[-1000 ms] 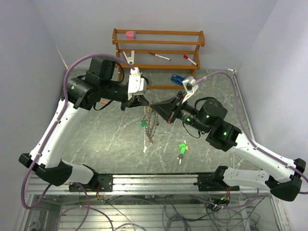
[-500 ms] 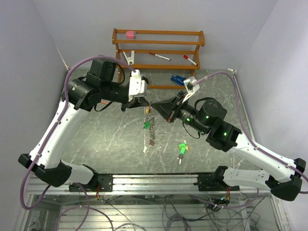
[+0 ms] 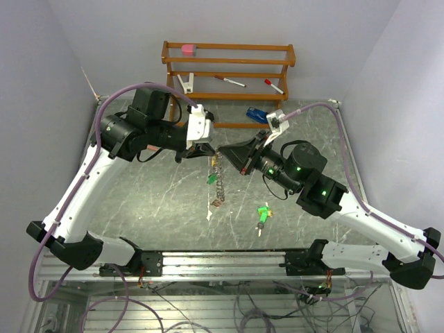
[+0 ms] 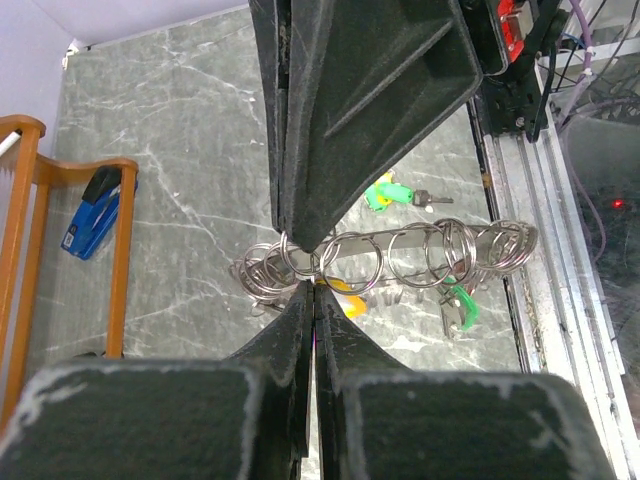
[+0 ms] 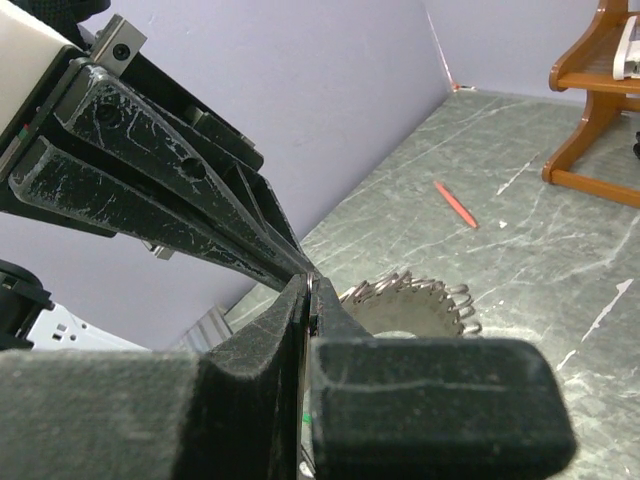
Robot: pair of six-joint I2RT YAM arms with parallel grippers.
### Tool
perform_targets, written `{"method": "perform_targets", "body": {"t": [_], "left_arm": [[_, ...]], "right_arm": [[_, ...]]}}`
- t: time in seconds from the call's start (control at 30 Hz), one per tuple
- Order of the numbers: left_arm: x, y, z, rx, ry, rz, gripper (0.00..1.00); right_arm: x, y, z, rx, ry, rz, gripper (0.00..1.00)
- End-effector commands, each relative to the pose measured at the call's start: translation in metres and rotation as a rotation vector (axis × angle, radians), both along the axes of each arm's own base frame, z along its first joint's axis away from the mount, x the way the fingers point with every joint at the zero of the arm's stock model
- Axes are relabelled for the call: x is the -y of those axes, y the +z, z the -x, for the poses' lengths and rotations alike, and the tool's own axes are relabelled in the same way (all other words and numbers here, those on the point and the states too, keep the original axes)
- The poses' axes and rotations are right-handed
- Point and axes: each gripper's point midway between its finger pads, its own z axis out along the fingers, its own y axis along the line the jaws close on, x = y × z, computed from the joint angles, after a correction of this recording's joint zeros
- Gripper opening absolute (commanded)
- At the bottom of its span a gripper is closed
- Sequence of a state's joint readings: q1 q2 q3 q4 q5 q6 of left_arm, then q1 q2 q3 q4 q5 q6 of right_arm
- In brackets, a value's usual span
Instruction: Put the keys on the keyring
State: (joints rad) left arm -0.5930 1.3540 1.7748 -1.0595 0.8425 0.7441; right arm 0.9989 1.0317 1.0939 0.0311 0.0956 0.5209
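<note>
The keyring [image 3: 218, 182], a pale ring strung with several small silver rings, hangs in the air below both grippers. It carries a green-headed key [image 3: 210, 178] and a yellow-orange one [image 4: 352, 306]. My left gripper [image 3: 211, 150] is shut, its tips pinching a small ring at the keyring's top [image 4: 300, 262]. My right gripper [image 3: 221, 154] meets it tip to tip and is shut on a thin ring [image 5: 312, 283] of the same bunch. The keyring also shows in the right wrist view [image 5: 420, 300]. A loose green key [image 3: 262, 213] lies on the table, also in the left wrist view [image 4: 388, 193].
A wooden rack [image 3: 229, 69] stands at the back with two red-capped pens [image 3: 229, 81] and a pink item [image 3: 188, 49]. A blue object [image 3: 255, 114] lies before it. A red pen [image 5: 455, 203] lies on the table at the left.
The hanging keyring has swung and now hangs narrower and straighter. The left arm has shifted slightly. Both grippers stay pinched together at the same spot.
</note>
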Motion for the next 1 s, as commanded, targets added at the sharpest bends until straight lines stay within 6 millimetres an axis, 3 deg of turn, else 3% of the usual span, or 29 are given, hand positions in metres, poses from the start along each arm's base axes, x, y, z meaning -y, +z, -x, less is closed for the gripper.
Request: {"method": "perform_targets", "body": {"t": [0.0,0.47,0.5,0.63,0.77,0.97], "left_arm": [[0.000,0.004,0.021,-0.032,-0.055,0.026,0.07],[0.004,0.027,0.011,-0.010,-0.002,0.061,0.08],[0.003,0.026,0.010,-0.008,0.002,0.058,0.09],[-0.003,0.026,0.001,0.026,0.052,0.034,0.31],[-0.005,0.030,-0.001,0.041,0.065,0.033,0.38],[-0.005,0.032,-0.007,0.030,0.079,0.048,0.39]], "right_arm": [[0.011,0.039,-0.008,0.045,-0.070,-0.135,0.00],[-0.001,0.027,-0.010,0.042,-0.043,-0.132,0.00],[0.000,0.027,-0.009,0.045,-0.041,-0.131,0.00],[0.005,0.032,-0.005,0.072,-0.038,-0.132,0.00],[0.006,0.037,0.001,0.105,-0.010,-0.124,0.00],[0.004,0.041,0.013,0.156,0.051,-0.114,0.00]]}}
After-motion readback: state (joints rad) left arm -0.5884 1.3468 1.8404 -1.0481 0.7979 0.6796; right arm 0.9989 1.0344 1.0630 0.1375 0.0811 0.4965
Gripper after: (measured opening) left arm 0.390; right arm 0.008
